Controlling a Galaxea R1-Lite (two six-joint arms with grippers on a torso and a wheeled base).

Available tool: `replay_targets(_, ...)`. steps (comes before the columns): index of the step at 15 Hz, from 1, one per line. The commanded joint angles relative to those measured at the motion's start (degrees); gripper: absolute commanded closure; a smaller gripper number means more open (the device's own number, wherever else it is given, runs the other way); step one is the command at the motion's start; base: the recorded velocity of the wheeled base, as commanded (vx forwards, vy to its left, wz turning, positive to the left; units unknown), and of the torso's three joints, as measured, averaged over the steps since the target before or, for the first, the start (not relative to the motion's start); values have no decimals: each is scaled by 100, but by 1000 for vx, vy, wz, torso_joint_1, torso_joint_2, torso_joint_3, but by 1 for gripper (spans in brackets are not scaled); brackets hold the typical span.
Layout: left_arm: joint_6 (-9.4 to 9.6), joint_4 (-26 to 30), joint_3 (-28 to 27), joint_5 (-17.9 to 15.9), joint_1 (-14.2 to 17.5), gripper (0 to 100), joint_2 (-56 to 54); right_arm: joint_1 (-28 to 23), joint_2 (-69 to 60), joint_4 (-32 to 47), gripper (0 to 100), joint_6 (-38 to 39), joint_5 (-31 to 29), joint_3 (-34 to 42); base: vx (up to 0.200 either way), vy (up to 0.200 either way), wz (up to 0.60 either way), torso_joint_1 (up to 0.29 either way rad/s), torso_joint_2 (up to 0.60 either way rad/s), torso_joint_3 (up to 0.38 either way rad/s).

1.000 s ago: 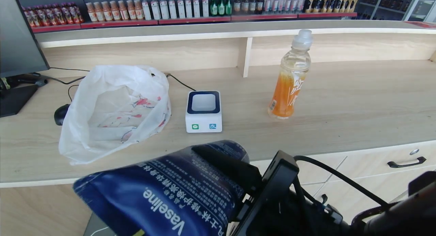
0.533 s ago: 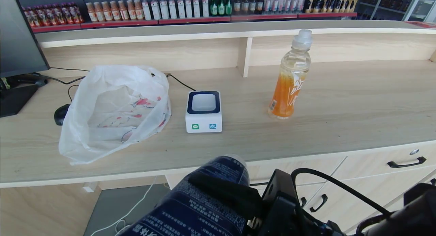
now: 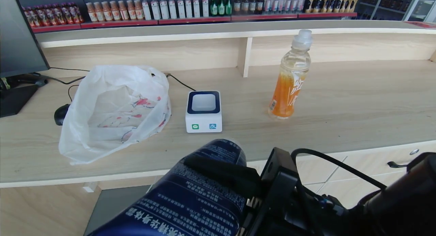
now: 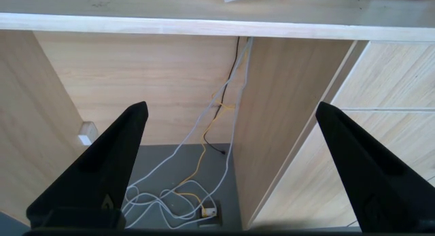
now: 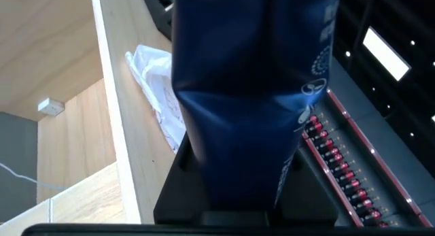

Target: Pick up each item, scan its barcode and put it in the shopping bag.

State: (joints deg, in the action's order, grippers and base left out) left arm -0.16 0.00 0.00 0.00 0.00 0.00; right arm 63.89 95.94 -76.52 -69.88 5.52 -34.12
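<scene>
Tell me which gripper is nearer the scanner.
Right. The right gripper, holding the pouch, is at the counter edge before the scanner; the left gripper is in front of the counter.

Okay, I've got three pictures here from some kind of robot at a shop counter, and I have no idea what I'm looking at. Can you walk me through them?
This is a wheeled robot with two arms, a camera on its head and one on each wrist.

The head view looks down on a wooden counter. On it are a white shopping bag, a small white scanner, an upright orange drink bottle and a black mouse.

Low in that view, the right gripper is shut on a dark blue pack, near the counter's front edge.

The right wrist view looks along that same pack towards the bag.

The left wrist view shows the left gripper, open and empty, facing the cupboard under the counter.
</scene>
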Motion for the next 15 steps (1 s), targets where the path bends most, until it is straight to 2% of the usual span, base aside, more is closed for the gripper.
replay_targets(1, -2, 0, 0, 0, 0, 0, 0, -246, -365, 375, 100, -35, 116, -95, 0, 0, 0, 0, 0, 0)
replay_targets(3, -2, 0, 0, 0, 0, 0, 0, -483, -664, 1078, 100, -237, 423, -270, 0, 0, 0, 0, 0, 0)
replay_targets(5, -2, 0, 0, 0, 0, 0, 0, -492, -814, 1438, 100, -351, 441, -288, 0, 0, 0, 0, 0, 0)
replay_targets(15, -2, 0, 0, 0, 0, 0, 0, -676, -981, 1588, 100, -422, 476, -552, 0, 0, 0, 0, 0, 0)
